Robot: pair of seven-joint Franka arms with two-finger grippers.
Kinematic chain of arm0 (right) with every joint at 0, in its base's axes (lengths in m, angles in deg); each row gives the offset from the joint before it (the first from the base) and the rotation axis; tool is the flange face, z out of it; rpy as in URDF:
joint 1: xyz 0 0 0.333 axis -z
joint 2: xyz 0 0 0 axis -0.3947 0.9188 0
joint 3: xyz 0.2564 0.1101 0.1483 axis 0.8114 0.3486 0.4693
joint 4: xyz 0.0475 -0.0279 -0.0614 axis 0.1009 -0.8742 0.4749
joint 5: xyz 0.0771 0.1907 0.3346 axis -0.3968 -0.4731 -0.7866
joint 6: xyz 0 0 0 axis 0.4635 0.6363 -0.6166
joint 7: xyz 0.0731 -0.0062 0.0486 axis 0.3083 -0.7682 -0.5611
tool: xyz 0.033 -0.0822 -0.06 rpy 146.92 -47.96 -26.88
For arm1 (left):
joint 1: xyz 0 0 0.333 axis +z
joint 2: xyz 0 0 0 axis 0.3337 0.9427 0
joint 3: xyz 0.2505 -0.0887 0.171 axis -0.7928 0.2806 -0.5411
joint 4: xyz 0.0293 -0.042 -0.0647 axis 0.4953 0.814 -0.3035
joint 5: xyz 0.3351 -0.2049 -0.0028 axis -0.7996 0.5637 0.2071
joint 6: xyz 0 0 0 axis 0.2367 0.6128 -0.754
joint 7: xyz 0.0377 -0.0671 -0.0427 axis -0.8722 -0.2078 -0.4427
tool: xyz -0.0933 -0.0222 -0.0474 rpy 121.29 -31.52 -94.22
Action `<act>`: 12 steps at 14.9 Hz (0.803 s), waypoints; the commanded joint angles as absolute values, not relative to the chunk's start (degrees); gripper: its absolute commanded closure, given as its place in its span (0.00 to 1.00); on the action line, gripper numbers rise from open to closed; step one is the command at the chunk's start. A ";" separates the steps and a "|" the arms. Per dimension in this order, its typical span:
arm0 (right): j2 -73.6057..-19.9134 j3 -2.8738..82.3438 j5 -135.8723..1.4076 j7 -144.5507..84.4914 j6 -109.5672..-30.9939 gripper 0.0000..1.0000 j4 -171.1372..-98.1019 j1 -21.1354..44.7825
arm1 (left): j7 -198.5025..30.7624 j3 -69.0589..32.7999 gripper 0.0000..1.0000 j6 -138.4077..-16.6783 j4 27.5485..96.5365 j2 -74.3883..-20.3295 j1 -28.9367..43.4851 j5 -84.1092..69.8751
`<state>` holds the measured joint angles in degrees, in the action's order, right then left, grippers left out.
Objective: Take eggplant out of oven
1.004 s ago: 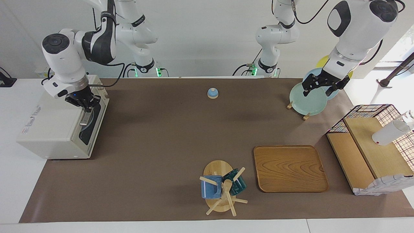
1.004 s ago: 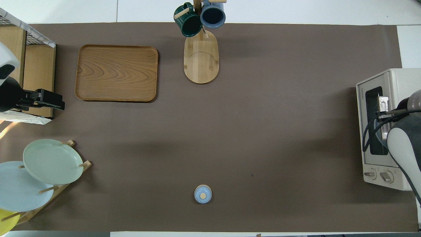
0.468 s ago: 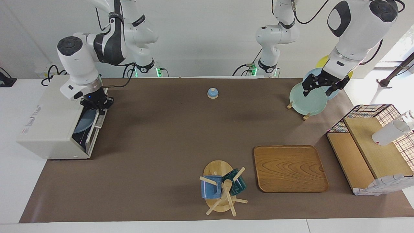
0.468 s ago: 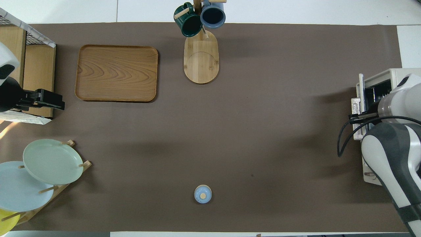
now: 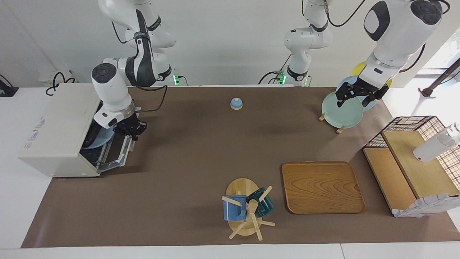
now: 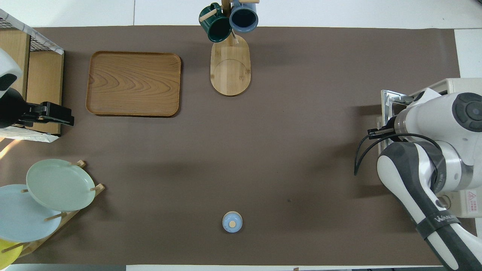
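The off-white oven (image 5: 54, 122) stands at the right arm's end of the table, its glass door (image 5: 116, 153) swung down most of the way. My right gripper (image 5: 131, 138) is shut on the handle at the door's free edge. In the overhead view the right arm covers its gripper, and only a corner of the door (image 6: 389, 98) shows beside the oven (image 6: 465, 83). A pale blue plate (image 5: 97, 139) sits inside the oven. I cannot make out the eggplant. My left gripper (image 5: 354, 98) (image 6: 56, 114) waits open near the plate rack, holding nothing.
A small blue bell (image 5: 236, 103) sits mid-table near the robots. A plate rack (image 5: 341, 112) with plates and a wire basket shelf (image 5: 409, 169) stand at the left arm's end. A wooden tray (image 5: 321, 187) and a mug tree (image 5: 246, 210) lie farther out.
My right gripper has pulled the oven door from shut down and outward toward the table's middle, exposing the plate inside. The left arm has not moved.
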<state>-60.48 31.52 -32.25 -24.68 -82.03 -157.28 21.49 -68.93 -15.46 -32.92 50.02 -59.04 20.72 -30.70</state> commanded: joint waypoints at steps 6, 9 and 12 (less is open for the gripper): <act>-56.04 30.60 -30.84 -19.23 -91.90 1.00 -160.59 21.67 | -69.39 -15.00 0.00 -32.76 49.96 -59.44 21.34 -31.73; -55.77 30.86 -31.02 -17.03 -91.99 1.00 -160.51 19.66 | -69.39 -15.09 0.00 -32.85 49.96 -59.44 21.34 -31.73; -55.69 30.78 -32.95 -12.55 -90.16 1.00 -158.32 14.30 | -69.39 -15.01 0.00 -32.85 49.96 -59.44 21.34 -31.73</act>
